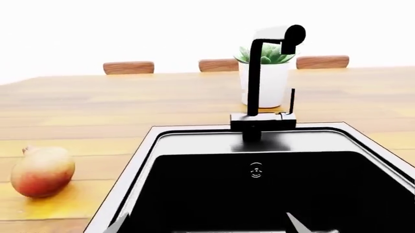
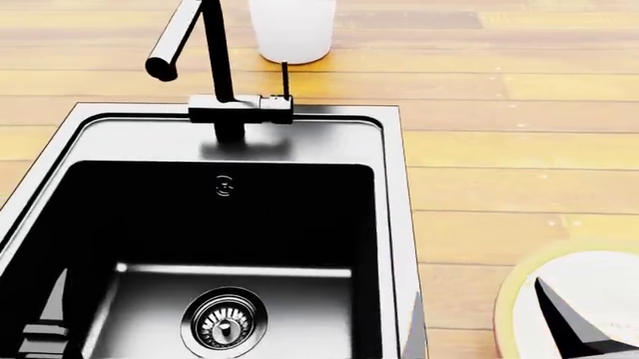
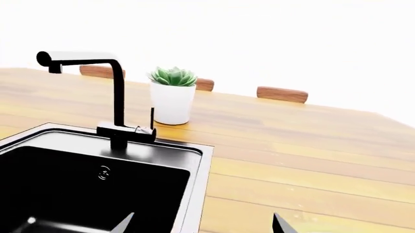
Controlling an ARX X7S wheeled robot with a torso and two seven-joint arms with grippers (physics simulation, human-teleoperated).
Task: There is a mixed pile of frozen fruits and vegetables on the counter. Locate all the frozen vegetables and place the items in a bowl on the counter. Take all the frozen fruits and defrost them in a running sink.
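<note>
left gripper (image 1: 204, 224): only two pale fingertips show at the near edge of its wrist view, spread well apart over the sink (image 2: 394, 224) basin, nothing between them. right gripper (image 3: 202, 222): tips likewise apart and empty, over the sink's right rim and the counter (image 2: 499, 164) beside it.

fruit (image 1: 42, 171): lies on the counter just left of the sink, near the rim but not touching it; seen in the left wrist view only. round, orange-red with a yellow blush, small nub toward the far end. judged rigid if frozen, moderate weight, smooth skin, likely slippery and prone to roll. best taken across the widest middle, jaws square to the long axis, nub clear of the pads.

bowl (image 2: 506, 299): only its yellow rim and white inside show in the head view, near right of the sink; a dark pointed shape over it is probably part of the right arm, cannot tell. no vegetable visible in any view.

surroundings: faucet (image 2: 215, 60) stands at the far rim, spout swung left, thin lever (image 2: 284, 78) upright to its right; no water seen running. plant pot (image 2: 292, 28) just beyond the faucet. drain (image 2: 224, 323) in the basin floor. chair backs (image 3: 281, 93) past the far counter edge.

obstructions: nothing lies between fruit and basin but the rim. judged risk: the faucet's spout leans toward the fruit side.
</note>
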